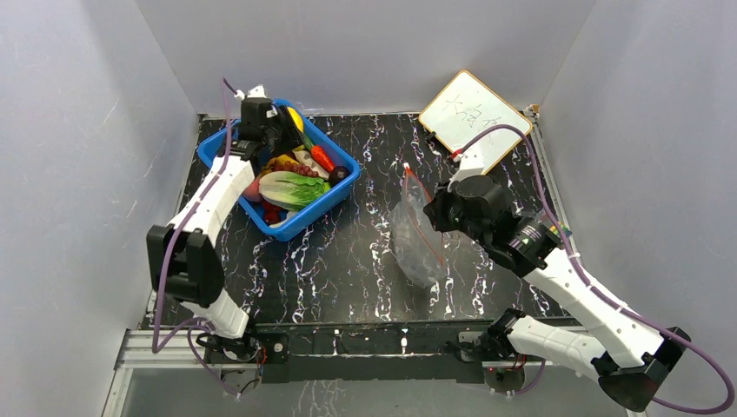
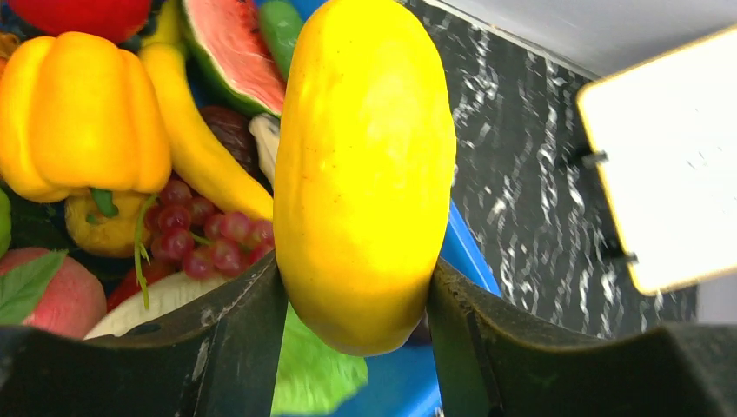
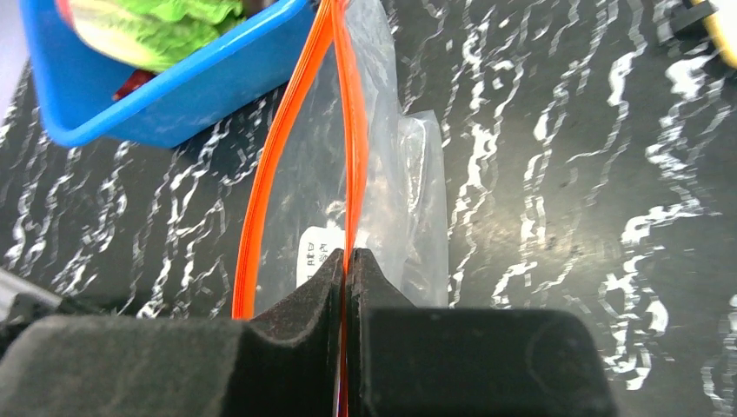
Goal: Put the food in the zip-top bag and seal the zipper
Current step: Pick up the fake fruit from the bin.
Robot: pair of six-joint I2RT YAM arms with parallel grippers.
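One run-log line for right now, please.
left gripper: shut on yellow fruit at blue bin | right gripper: shut on zipper, zip-top bag mouth open

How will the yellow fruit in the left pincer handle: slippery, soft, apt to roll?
The yellow fruit looks glossy, so it may slip; the left pincer grips only one end. Its rounded oblong form would probably roll if laid down. It seems rigid: no dent shows at the fingers.

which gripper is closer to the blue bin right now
Left. The left gripper is over the blue bin, gripping a yellow fruit; the right gripper is off to its right, pinching the zipper of the bag.
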